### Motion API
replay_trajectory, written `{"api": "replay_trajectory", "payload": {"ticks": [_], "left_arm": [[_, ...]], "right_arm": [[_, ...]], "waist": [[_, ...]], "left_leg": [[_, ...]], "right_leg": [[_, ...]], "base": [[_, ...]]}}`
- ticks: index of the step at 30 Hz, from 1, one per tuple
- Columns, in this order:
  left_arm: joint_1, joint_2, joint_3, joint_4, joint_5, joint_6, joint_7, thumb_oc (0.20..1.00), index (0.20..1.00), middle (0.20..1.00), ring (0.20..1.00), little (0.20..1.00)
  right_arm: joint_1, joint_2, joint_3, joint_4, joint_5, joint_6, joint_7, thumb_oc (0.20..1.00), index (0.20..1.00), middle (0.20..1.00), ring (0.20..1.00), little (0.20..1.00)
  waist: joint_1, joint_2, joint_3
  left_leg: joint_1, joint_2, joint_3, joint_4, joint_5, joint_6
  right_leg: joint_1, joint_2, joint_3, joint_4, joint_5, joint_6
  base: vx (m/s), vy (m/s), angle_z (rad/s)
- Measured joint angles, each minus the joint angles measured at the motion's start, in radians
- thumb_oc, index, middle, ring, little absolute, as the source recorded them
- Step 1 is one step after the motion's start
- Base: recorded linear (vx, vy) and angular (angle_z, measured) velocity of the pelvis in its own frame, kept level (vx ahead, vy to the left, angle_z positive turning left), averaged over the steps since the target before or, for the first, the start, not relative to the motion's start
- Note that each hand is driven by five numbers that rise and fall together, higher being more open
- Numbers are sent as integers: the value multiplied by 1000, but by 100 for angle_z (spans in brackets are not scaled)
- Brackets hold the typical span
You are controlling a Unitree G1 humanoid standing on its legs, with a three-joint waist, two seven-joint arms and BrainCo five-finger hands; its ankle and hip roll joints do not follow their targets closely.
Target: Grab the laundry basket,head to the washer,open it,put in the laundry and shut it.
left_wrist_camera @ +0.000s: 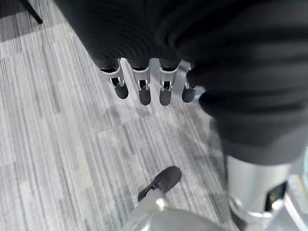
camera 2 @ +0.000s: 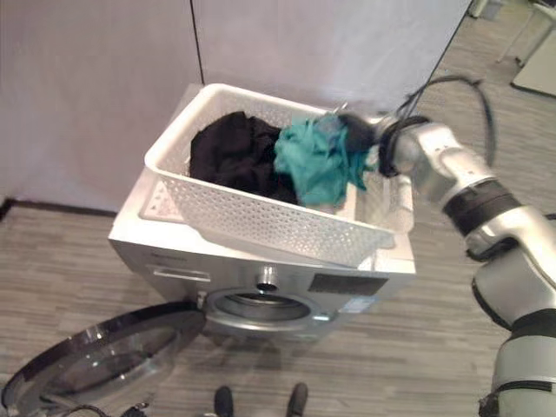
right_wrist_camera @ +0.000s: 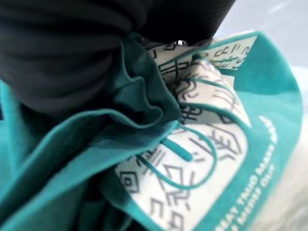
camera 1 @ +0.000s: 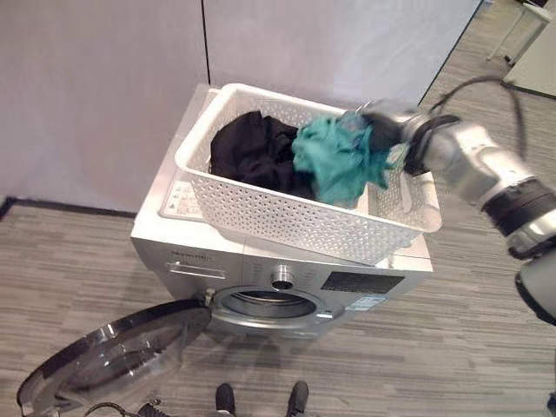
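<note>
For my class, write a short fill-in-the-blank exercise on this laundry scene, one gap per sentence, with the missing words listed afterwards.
1. The white basket sits on top of the ____.
2. The washer door below it hangs ____.
3. The right hand reaches into the basket at the ____ cloth.
4. Beside it in the basket lies a ____ garment.

Missing words: washer; open; teal; black

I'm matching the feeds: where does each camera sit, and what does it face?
Left eye: head, looking down at the basket on the washer; right hand in the teal cloth.
Right eye: the same scene, shifted slightly.
Left wrist: faces the floor past the left hand.
Right wrist: pressed into the teal cloth, shared with both eyes.
</note>
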Motion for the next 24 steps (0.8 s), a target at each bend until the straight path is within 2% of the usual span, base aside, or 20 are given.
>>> {"api": "replay_trajectory", "payload": {"ticks": [2,6,8,10,12,14,15,17,19,21,22,24], "left_arm": [[9,-15,-2,1,0,0,0,1000,1000,1000,1000,1000],[8,-37,-12,9,2,-1,-1,1000,1000,1000,1000,1000],[12,-51,-10,41,2,4,-1,1000,1000,1000,1000,1000],[21,-55,-3,46,2,10,1,1000,1000,1000,1000,1000],[45,-77,23,46,2,13,8,1000,1000,1000,1000,1000],[49,-79,32,45,1,18,19,1000,1000,1000,1000,1000],[56,-80,41,45,-2,21,33,1000,1000,1000,1000,1000],[72,-81,68,45,-11,34,42,1000,1000,1000,1000,1000],[73,-86,70,44,-25,39,44,1000,1000,1000,1000,1000],[66,-101,69,32,-39,38,45,1000,1000,1000,1000,1000],[67,-112,72,15,-40,38,46,1000,1000,1000,1000,1000],[78,-134,71,-16,-40,37,44,1000,1000,1000,1000,1000]], "right_arm": [[0,-45,-26,18,48,5,-22,200,200,200,200,200],[2,-65,-89,106,147,37,-64,200,200,200,200,200],[26,-65,-271,74,299,37,-128,200,200,200,200,200],[60,-83,-373,13,400,36,-189,200,200,200,200,200],[106,-73,-552,-73,560,-38,-295,200,200,200,200,200],[182,-93,-707,-166,656,-71,-342,200,200,200,200,200],[251,-93,-814,-224,712,-116,-377,200,200,200,200,200],[346,-66,-886,-271,789,-170,-419,200,200,200,200,200],[465,-17,-948,-344,824,-196,-426,200,200,200,200,200],[657,44,-1016,-462,821,-203,-425,200,200,200,200,200],[785,116,-1060,-547,819,-204,-421,200,200,200,200,200],[948,165,-1053,-622,787,-185,-417,200,200,200,200,200]], "waist": [[-2,17,-24],[-22,29,-41],[-33,36,-45],[-42,44,-59],[-43,58,-82],[-49,56,-89],[-58,56,-95],[-73,59,-114],[-92,66,-114],[-96,86,-125],[-97,87,-125],[-98,104,-115]], "left_leg": [[10,0,1,-5,0,0],[26,4,6,-5,0,0],[44,5,31,-5,-1,-1],[49,5,27,-6,-4,-5],[55,2,25,-9,-4,-5],[59,3,26,-7,-2,-6],[61,2,26,-7,-2,-6],[63,2,29,-7,-4,-3],[80,1,31,-10,-7,0],[82,1,31,-13,-13,8],[92,1,31,-13,-13,8],[94,-1,32,-14,-13,9]], "right_leg": [[6,2,1,0,-1,1],[19,6,8,0,-3,1],[24,7,31,0,-3,1],[32,6,30,-1,-6,3],[36,3,31,5,-5,3],[38,3,31,10,-6,3],[40,2,31,9,-6,3],[41,2,32,9,-6,3],[58,2,35,6,-6,3],[59,2,40,7,-9,5],[68,3,41,7,-9,5],[65,0,43,17,-11,3]], "base": [[4,2,-5],[-13,-5,-7],[-16,-11,-24],[4,-9,-1],[-12,-7,2],[0,0,0],[-14,-8,-3],[-5,-3,-5],[7,-2,-6],[0,0,0],[0,0,0],[-9,0,-2]]}}
